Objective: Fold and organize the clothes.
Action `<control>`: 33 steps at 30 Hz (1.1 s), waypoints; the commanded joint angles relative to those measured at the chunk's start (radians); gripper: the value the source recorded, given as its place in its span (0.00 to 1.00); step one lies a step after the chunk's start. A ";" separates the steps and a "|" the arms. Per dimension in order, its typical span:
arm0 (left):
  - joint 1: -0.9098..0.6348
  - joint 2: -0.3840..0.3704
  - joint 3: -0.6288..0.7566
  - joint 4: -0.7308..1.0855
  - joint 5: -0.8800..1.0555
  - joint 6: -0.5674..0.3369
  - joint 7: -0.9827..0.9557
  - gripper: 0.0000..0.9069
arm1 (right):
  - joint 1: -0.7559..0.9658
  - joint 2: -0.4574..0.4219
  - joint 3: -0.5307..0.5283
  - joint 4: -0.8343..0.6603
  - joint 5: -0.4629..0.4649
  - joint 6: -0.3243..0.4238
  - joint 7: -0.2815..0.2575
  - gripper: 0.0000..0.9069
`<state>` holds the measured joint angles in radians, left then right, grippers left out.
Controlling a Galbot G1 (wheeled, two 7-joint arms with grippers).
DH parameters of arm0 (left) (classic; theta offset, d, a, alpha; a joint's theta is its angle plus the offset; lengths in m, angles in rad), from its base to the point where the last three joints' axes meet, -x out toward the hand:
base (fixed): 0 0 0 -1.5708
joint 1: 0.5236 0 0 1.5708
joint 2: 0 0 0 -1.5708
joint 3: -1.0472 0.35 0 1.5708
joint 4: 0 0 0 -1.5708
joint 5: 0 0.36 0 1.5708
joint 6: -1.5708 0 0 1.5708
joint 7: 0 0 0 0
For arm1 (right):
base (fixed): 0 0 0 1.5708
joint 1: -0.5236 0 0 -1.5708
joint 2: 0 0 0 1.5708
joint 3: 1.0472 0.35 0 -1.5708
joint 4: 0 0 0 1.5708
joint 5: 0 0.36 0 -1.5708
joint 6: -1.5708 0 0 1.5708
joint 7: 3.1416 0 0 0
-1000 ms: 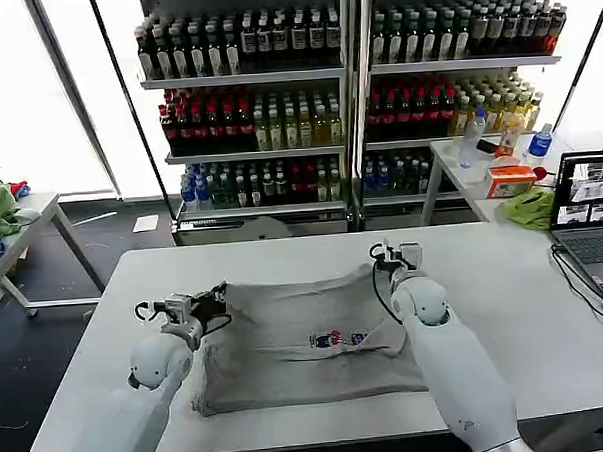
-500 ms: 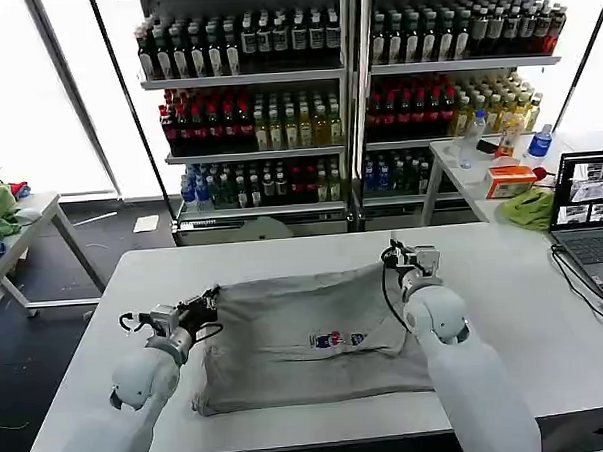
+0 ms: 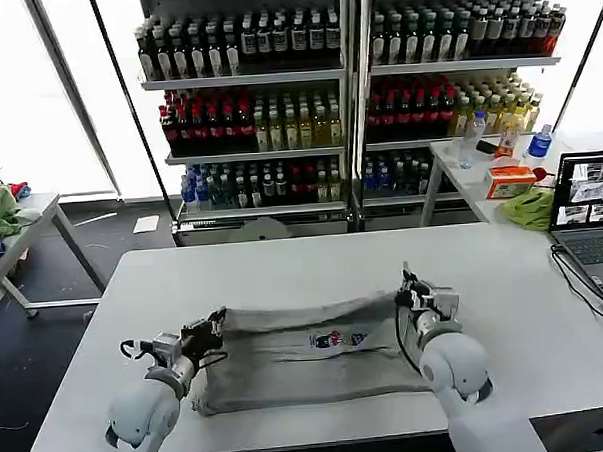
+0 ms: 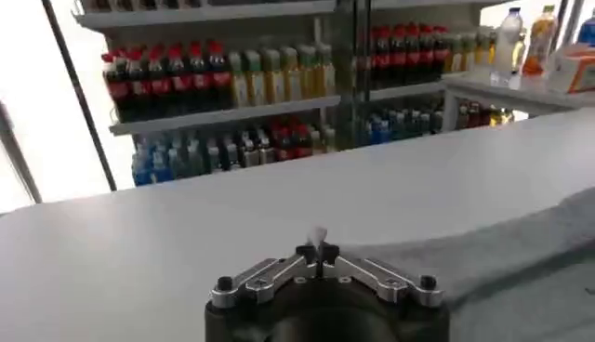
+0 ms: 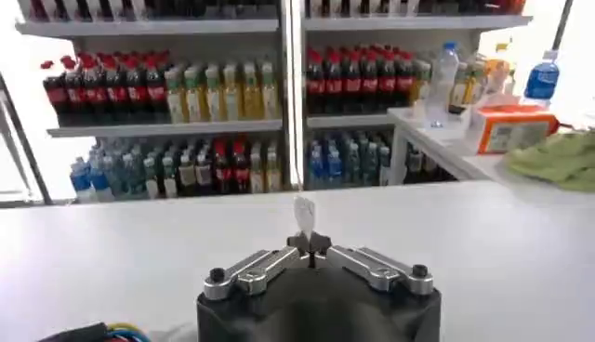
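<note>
while the far edge of the grey shirt [image 3: 307, 351] is held up at its two corners, a fold toward the robot appears to be the step in hand. the white desk [image 3: 283, 262] is wide, smooth and matte, and the shirt lies across its near middle as a long, low band of soft, limp cotton, creased along its raised edge and doubled on itself. the next move, as judged, calls for both corners to be carried level partway to the near hem and laid down evenly, so that no slack bunches in the middle. the left gripper [image 3: 208, 328] is at the shirt's left far corner, its fingers clenched on a small tuft of cloth, as the left wrist view shows. the right gripper [image 3: 417, 299] is at the right far corner, likewise pinched on a scrap of fabric. a small multicoloured print [image 3: 336, 339] is seen near the shirt's centre.
</note>
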<state>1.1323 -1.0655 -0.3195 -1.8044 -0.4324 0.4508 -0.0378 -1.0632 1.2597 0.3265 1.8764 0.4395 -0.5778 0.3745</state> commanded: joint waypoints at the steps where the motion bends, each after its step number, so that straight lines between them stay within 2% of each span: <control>1: 0.077 -0.004 -0.024 -0.026 0.010 0.001 0.006 0.00 | -0.139 -0.007 0.017 0.063 -0.023 0.000 0.040 0.00; 8: 0.099 -0.006 -0.039 -0.040 0.015 0.003 0.008 0.00 | -0.201 0.005 0.012 0.057 -0.081 0.010 0.045 0.00; 27: 0.119 0.003 -0.050 -0.052 0.033 0.004 0.021 0.01 | -0.213 0.007 0.023 0.043 -0.105 0.005 0.054 0.00; 28: 0.124 0.000 -0.050 -0.053 0.039 0.003 0.023 0.02 | -0.216 0.010 0.020 0.042 -0.112 0.007 0.054 0.02; 29: 0.126 -0.002 -0.049 -0.053 0.042 0.002 0.024 0.20 | -0.218 0.012 0.020 0.041 -0.112 0.006 0.057 0.12; 30: 0.127 -0.005 -0.049 -0.052 0.049 0.000 0.023 0.87 | -0.218 0.014 0.019 0.040 -0.113 0.003 0.061 0.43; 31: 0.128 -0.011 -0.049 -0.051 0.058 -0.001 0.022 1.00 | -0.219 0.016 0.019 0.039 -0.114 0.001 0.061 0.60; 32: 0.128 -0.013 -0.049 -0.052 0.062 0.001 0.021 1.00 | -0.220 0.016 0.018 0.039 -0.114 0.001 0.061 1.00; 33: 0.128 -0.015 -0.049 -0.053 0.065 0.001 0.021 1.00 | -0.221 0.017 0.017 0.039 -0.115 0.001 0.059 1.00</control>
<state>1.2465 -1.0697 -0.3674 -1.8524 -0.3950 0.4521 -0.0183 -1.2710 1.2721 0.3451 1.9163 0.3335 -0.5750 0.4296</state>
